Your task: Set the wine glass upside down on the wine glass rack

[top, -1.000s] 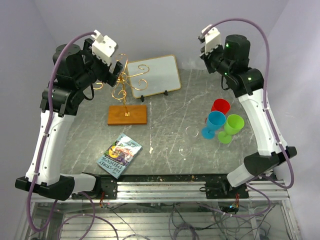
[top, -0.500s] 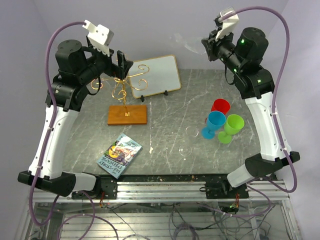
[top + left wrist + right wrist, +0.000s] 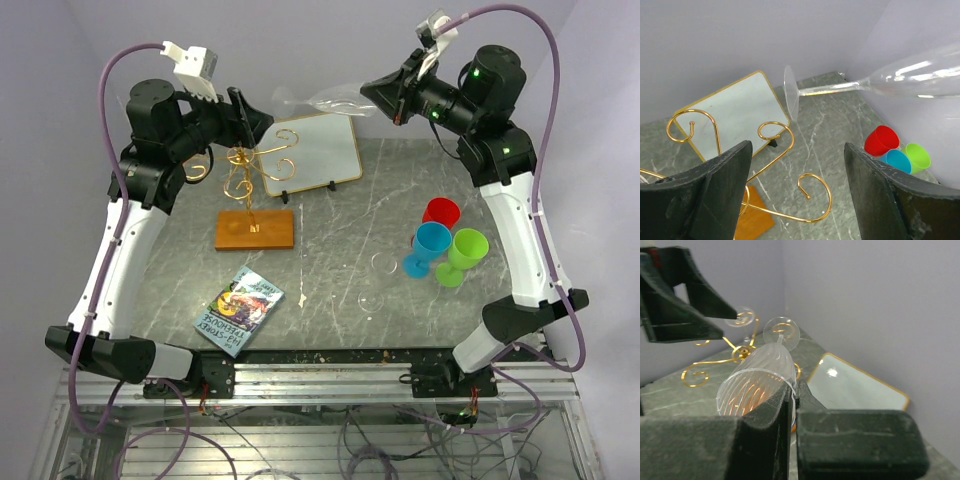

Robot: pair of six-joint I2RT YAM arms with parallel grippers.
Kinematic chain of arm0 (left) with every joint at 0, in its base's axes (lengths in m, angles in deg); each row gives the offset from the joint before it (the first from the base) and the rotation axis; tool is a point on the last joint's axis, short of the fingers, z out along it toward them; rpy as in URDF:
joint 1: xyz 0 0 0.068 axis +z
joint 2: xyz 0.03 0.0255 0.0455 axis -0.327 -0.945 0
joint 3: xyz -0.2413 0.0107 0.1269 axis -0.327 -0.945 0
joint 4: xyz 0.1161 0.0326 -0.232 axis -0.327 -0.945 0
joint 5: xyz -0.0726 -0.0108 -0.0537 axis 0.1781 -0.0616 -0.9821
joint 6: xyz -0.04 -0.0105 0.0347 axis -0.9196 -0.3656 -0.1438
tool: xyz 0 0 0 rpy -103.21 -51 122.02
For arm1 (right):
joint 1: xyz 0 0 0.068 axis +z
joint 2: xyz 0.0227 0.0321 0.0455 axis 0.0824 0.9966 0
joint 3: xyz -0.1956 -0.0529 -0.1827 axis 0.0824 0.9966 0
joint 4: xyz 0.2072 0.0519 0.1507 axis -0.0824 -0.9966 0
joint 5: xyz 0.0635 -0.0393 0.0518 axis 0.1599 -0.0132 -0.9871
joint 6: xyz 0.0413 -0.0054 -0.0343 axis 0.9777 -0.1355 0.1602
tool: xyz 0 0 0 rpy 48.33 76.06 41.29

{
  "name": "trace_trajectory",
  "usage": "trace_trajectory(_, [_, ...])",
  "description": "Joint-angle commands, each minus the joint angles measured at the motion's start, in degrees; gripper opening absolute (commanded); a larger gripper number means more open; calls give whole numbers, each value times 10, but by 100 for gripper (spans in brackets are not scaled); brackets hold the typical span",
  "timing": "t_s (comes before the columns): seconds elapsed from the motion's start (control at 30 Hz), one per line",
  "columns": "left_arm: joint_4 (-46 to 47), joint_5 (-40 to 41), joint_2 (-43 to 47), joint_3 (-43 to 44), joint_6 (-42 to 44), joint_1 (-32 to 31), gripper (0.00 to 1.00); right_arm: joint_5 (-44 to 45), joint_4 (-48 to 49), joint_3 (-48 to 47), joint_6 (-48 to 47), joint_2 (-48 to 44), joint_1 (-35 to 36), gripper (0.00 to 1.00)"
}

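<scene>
Clear wine glass (image 3: pixel 322 97), pinched sideways in the right gripper (image 3: pixel 378 97), seems mid-carry toward the rack (image 3: pixel 246 172) at nine o'clock; left gripper (image 3: pixel 252 116) wide apart; handover to it likely next.

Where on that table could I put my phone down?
The biggest bare patch is mid-table: between the wine glass rack and the red cup, in front of the white framed board. A smaller one lies at the near edge, in front of the green cup. The right side, where the blue cup joins them, is crowded, with faint clear rings alongside.
</scene>
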Motion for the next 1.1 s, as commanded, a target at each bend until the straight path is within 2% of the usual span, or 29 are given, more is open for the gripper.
trace_trajectory(0.0, [48, -30, 1, -18, -62, 16, 82, -77, 35, -2, 42, 2, 1, 0])
trace_trajectory(0.17, [59, -60, -3, -33, -109, 43, 76, -104, 42, 3, 55, 4, 1, 0])
trace_trajectory(0.4, [94, -126, -10, -51, -137, 46, 64, -131, 51, 13, 60, 6, 1, 0])
trace_trajectory(0.73, [106, -138, -16, -65, -152, 47, 35, -134, 50, 21, 46, 5, 1, 0])
trace_trajectory(0.83, [106, -137, -15, -67, -154, 47, 33, -130, 49, 23, 40, 4, 1, 0])
trace_trajectory(0.93, [108, -136, -10, -70, -155, 48, 37, -129, 48, 25, 36, 4, 1, 0])
trace_trajectory(1.07, [110, -137, -5, -75, -156, 50, 38, -125, 46, 25, 32, 4, 1, 0])
